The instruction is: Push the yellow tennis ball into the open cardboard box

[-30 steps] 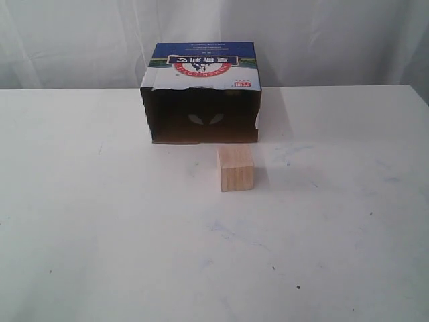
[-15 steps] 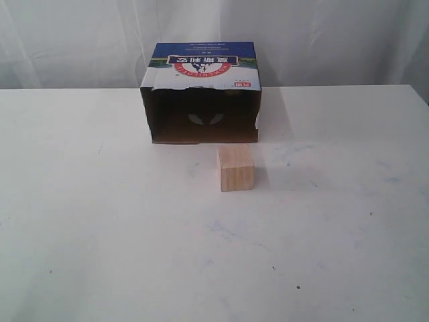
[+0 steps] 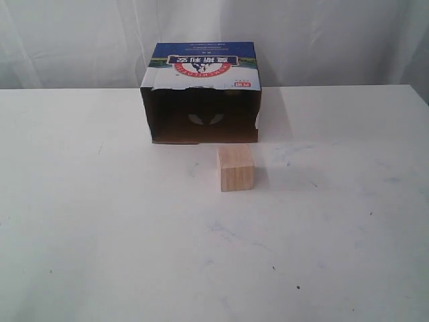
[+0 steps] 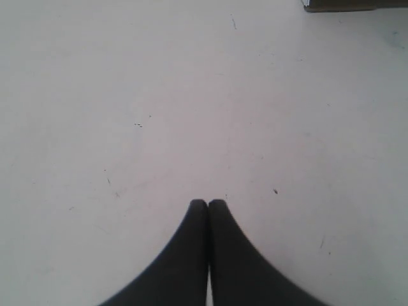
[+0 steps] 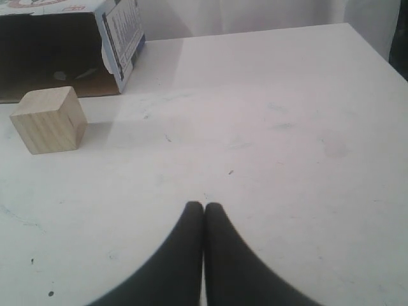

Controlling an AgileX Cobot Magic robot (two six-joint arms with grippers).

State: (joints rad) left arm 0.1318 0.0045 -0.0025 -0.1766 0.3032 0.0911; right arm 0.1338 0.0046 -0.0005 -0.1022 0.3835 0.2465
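Note:
The open cardboard box [image 3: 201,94] lies at the back of the white table, blue printed top up, dark hollow front facing me; its corner also shows in the right wrist view as the box [image 5: 76,51]. No yellow tennis ball shows in any view; the dark interior reveals only pale marks. My left gripper [image 4: 208,204] is shut with nothing in it, over bare table. My right gripper [image 5: 204,206] is also shut and empty, well away from the box. Neither gripper appears in the exterior view.
A pale wooden cube [image 3: 235,168] stands just in front of the box's right half, also seen as the cube [image 5: 49,120] in the right wrist view. The table's far edge [image 3: 348,86] meets a white curtain. A box corner [image 4: 344,5] peeks into the left wrist view.

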